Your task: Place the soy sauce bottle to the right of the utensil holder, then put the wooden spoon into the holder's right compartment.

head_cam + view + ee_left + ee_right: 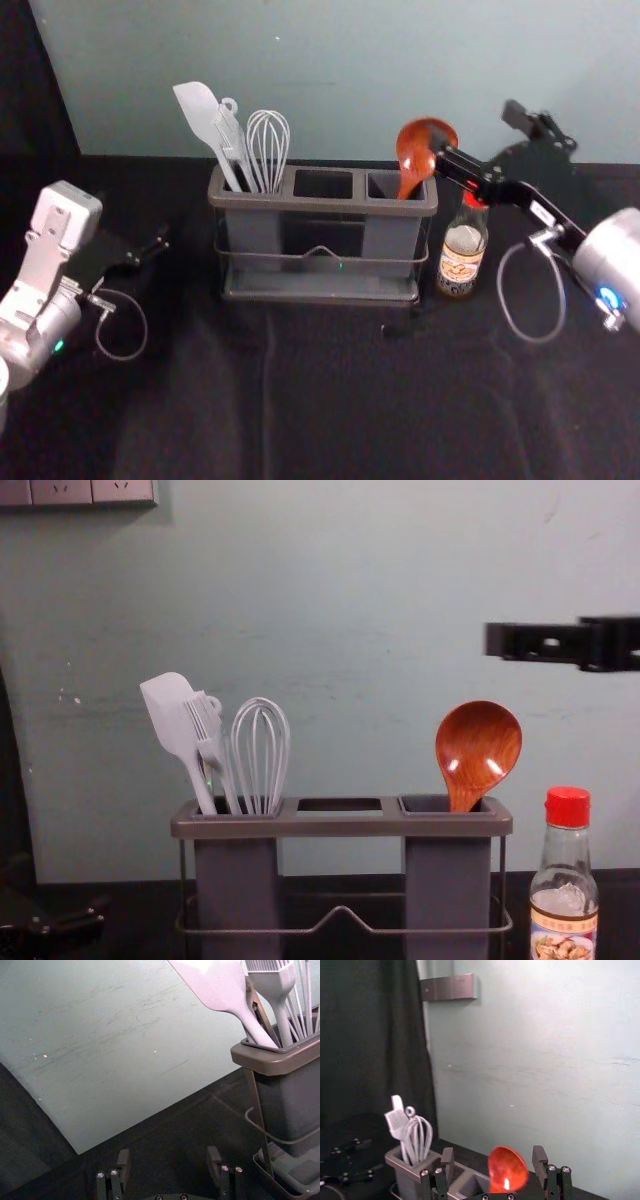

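Wooden spoon [479, 750] stands handle-down, stored in the right compartment [420, 805] of the holder [340, 826]; right pincer [478, 132] above, spread, seemingly empty; left pincer [169, 1154], spread, empty, toward worktop's [270, 410] left edge.

1. in the left compartment [252, 234] of the utensil holder [325, 204]: spatula [197, 105], basting brush [204, 720] and whisk [268, 140], from left to right.
2. in the right compartment [388, 238]: wooden spoon [410, 155].
3. just right of the utensil holder: soy sauce bottle [462, 250].
4. behind utensil holder and bottle: wall [340, 80].
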You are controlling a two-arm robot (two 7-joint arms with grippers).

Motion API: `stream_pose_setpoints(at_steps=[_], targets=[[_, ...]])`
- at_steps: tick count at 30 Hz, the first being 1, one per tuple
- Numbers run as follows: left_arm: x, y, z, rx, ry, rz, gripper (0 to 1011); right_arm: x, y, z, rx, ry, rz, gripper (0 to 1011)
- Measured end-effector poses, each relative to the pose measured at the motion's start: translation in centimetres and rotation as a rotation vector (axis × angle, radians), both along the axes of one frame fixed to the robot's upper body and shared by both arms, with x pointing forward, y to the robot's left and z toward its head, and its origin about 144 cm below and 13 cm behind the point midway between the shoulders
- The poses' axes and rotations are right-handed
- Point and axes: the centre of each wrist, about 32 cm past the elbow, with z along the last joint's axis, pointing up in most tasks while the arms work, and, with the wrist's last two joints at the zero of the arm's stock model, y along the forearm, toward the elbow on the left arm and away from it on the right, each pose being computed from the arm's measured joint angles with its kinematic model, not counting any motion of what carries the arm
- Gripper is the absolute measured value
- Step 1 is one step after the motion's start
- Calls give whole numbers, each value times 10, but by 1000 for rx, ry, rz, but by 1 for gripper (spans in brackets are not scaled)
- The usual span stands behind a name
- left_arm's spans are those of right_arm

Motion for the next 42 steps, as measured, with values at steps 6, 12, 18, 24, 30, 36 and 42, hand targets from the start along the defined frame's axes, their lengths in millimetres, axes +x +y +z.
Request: stream_pose_setpoints(at_steps=[6, 12, 18, 24, 30, 36, 42], targets=[[0, 0, 0, 0, 0, 0, 1005, -26, -1, -22, 8, -28, -119, 1003], [0, 0, 0, 0, 0, 0, 1005, -49, -3, -47, -12, -94, -246, 1003], [0, 0, 0, 0, 0, 0, 1005, -60, -11, -70, -8, -93, -295, 1003], [0, 0, 0, 0, 0, 0, 1005, -62, -17, -91, 5, -72, -305, 1003], [0, 0, 0, 0, 0, 0, 1005, -60, -20, -115, 28, -20, -267, 1003], [0, 0, 0, 0, 0, 0, 1005, -58, -17, -129, 49, 30, -225, 1003], [0, 0, 0, 0, 0, 0, 1005, -59, -15, -136, 54, 51, -216, 1003]])
